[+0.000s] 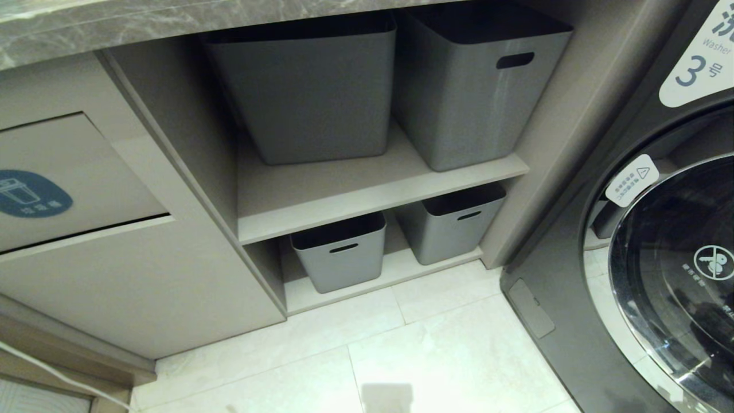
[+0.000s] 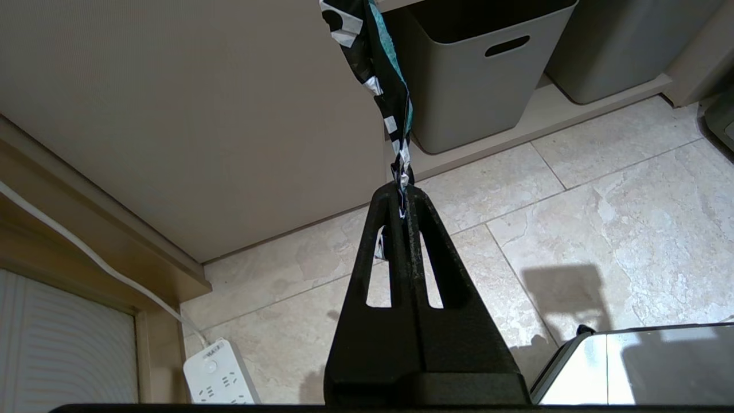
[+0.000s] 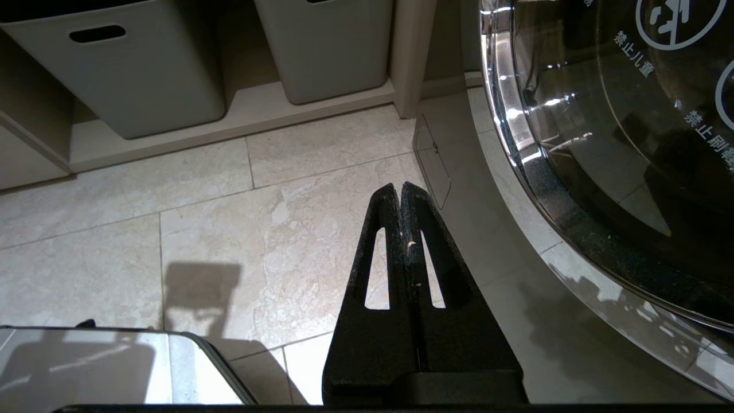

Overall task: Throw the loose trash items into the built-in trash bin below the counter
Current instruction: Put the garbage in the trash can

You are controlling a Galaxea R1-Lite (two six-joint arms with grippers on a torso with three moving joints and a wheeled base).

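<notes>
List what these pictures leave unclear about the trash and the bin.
- Trash piece pinched in the left end effector: top cut off by the left wrist view's edge.
- Bin flap: left part cut off in the head view.
- Counter top: out of view, any trash there unseen.

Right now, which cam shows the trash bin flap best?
Head view. The built-in trash bin sits at its left edge, with the flap outline and the blue sticker visible below the counter. The left wrist view shows plain beige cabinet panel behind the left gripper and its trash piece. The right wrist view shows none of it.
</notes>
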